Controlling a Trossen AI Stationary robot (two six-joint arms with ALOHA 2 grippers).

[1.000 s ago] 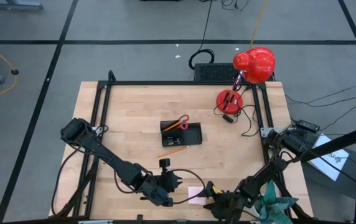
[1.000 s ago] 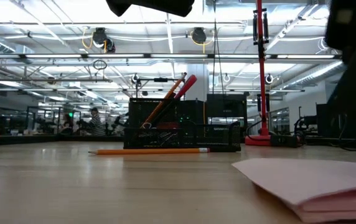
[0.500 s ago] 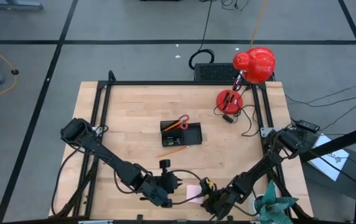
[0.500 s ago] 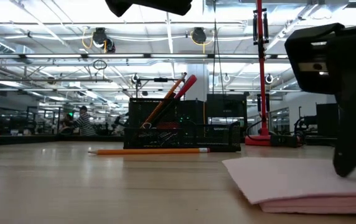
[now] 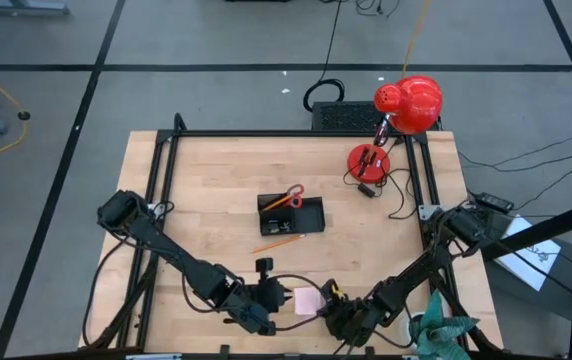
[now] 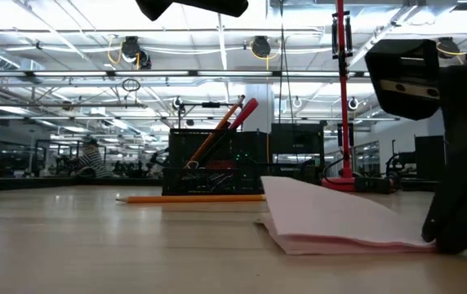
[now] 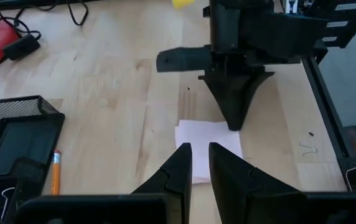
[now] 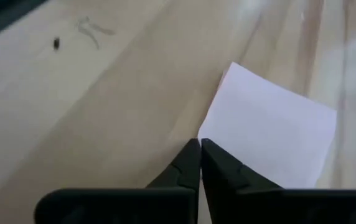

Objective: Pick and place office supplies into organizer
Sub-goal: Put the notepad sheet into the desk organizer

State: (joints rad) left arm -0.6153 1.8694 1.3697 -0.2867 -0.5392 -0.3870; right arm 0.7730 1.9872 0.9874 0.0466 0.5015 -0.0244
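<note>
Sticky-note pad (image 5: pixel 308 301) on wood table (image 5: pixel 216 180), apparently pinched by closed right hand (image 5: pixel 328 310); left hand (image 5: pixel 284 298) slightly apart.

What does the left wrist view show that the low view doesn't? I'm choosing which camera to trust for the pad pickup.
Only the left wrist view shows the left gripper, fingers slightly apart above the sticky-note pad. Only the low view shows scissors standing upright in the organizer. Both show the right gripper shut at the pad's edge, and an orange pencil.
</note>
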